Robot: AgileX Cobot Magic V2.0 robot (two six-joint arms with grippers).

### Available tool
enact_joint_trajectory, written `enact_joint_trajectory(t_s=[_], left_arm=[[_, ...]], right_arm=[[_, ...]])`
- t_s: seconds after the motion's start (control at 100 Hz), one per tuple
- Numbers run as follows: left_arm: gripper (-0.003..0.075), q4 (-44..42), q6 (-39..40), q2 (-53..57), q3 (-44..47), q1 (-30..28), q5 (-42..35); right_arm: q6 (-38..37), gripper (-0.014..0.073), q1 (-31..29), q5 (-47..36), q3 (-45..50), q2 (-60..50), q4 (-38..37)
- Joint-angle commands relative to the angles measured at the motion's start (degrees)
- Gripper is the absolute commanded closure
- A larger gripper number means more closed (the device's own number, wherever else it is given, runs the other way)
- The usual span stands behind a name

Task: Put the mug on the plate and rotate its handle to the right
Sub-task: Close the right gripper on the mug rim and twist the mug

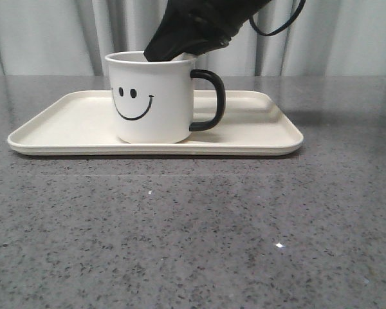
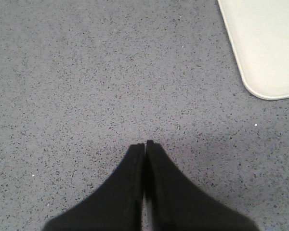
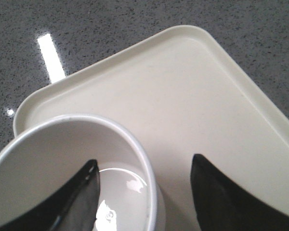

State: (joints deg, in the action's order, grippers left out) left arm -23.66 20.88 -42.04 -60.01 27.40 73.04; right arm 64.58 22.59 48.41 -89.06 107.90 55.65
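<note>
The grey speckled table (image 1: 193, 225) carries the plate (image 1: 64, 125). The mug (image 1: 153, 96) stands upright on it, its handle (image 1: 209, 100) pointing to 3 o'clock. The right tool (image 3: 144, 192) straddles the mug's rim, spread wide, one finger inside. The left tool (image 2: 145, 144) is closed over bare table.

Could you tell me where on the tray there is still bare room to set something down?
The plate is bare left of the mug and right of its handle. The middle is crowded: the right gripper straddles the mug's wall.
</note>
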Motion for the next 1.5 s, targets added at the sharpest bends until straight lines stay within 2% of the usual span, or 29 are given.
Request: enact_joint_trajectory(t_s=[0.0,0.36,1.17,1.23,1.35,1.49], left_arm=[[0.0740,-1.26,0.58,0.00,-1.30,0.33,-1.16],[0.0740,-1.26,0.58,0.00,-1.30,0.33,-1.24],[0.0740,-1.26,0.58,0.00,-1.30,0.33,-1.24],[0.0740,-1.26,0.58,0.00,-1.30,0.33,-1.24],[0.0740,-1.26,0.58,0.00,-1.30,0.33,-1.24],[0.0740,-1.26,0.58,0.00,-1.30,0.33,-1.24]], right_arm=[[-0.03,0.0159,-0.07,0.78,-1.97,-3.05,2.36],[-1.25,0.0159,-0.07,1.79,-1.97,-3.05,-0.28],[-2.58,0.0165,-0.07,2.75,-1.97,-3.05,-0.74],[-2.58,0.0193,-0.07,3.28,-1.97,-3.05,-1.37],[-2.58,0.0320,-0.07,4.25,-1.97,-3.05,-2.94],[-2.58,0.0424,-0.07,4.67,-1.97,-3.05,-3.07]])
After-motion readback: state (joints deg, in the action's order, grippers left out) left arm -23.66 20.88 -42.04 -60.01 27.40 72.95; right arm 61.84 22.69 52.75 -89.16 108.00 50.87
